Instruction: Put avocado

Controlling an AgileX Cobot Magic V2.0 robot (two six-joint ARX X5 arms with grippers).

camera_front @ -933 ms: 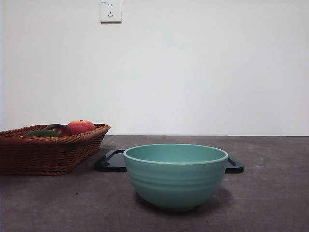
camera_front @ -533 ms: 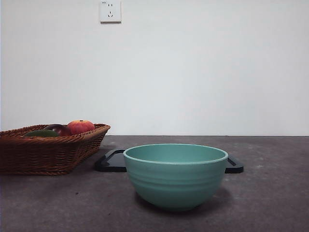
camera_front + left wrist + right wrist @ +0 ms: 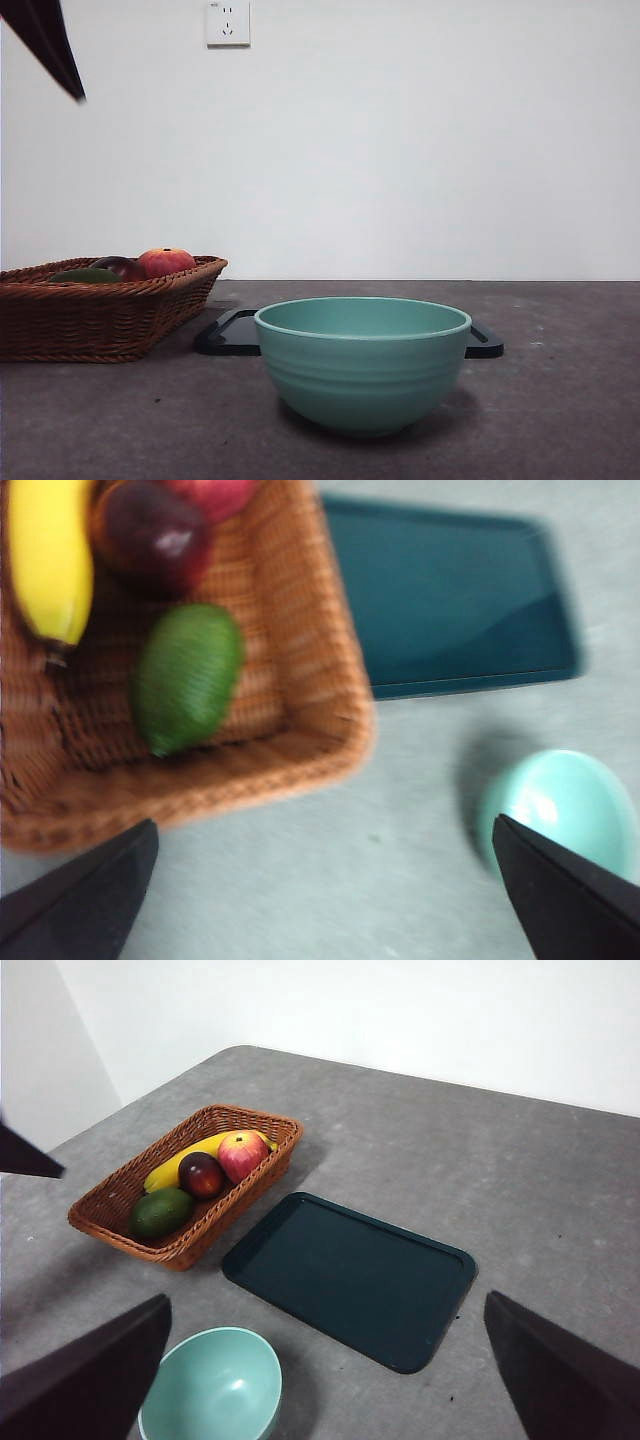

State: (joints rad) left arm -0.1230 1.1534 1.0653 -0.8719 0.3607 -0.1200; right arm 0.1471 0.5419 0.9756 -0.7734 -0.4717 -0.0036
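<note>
The dark green avocado (image 3: 187,677) lies in a brown wicker basket (image 3: 310,680), beside a maroon fruit (image 3: 152,535) and a banana (image 3: 48,555). It also shows in the right wrist view (image 3: 161,1212) and just over the basket rim in the front view (image 3: 85,275). My left gripper (image 3: 325,890) is open, high above the table by the basket's near edge; its tip shows at the top left of the front view (image 3: 50,40). My right gripper (image 3: 330,1380) is open and high above the table, away from the basket.
A teal bowl (image 3: 362,362) stands at the front middle, also in the wrist views (image 3: 560,810) (image 3: 212,1385). A dark tray (image 3: 350,1278) lies behind it, next to the basket (image 3: 100,315). A red-orange apple (image 3: 240,1153) lies in the basket.
A black arm tip has come into the front view at the top left corner. The fruits, basket, bowl and tray have not moved.
</note>
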